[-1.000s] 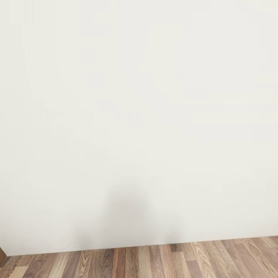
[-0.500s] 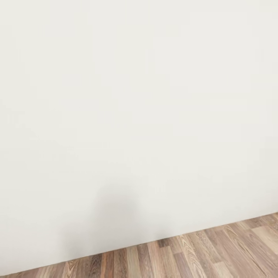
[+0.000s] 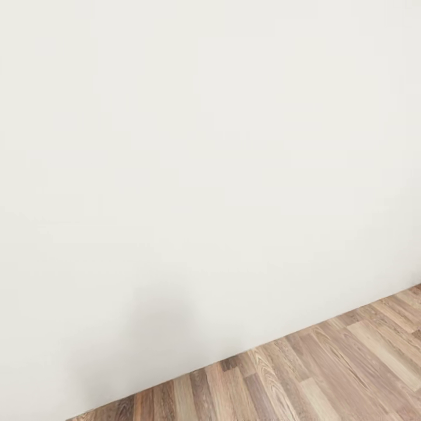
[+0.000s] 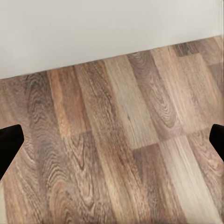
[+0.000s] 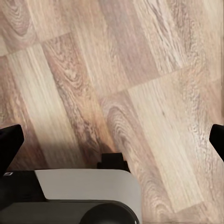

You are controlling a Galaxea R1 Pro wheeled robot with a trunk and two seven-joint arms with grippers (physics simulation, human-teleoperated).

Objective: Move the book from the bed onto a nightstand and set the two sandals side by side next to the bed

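The book, bed, nightstand and sandals are out of view. A plain white wall (image 3: 193,164) stands close ahead in the head view, with brown wood-plank floor (image 3: 327,374) at its foot. My left gripper (image 4: 112,140) hangs open over bare planks, its dark fingertips (image 4: 9,144) at the picture's two sides and nothing between them. My right gripper (image 5: 112,140) is open too, over floor planks, with one dark fingertip (image 5: 9,142) at each side and nothing held.
The white wall's base (image 4: 93,56) runs across the left wrist view, close to that gripper. Part of my own grey and black base (image 5: 84,196) shows below the right gripper. More floor opens toward the right of the head view.
The whole head view has swung: the wall's foot now slants and more floor shows at the right. A dark sliver at the lower left edge has left the picture.
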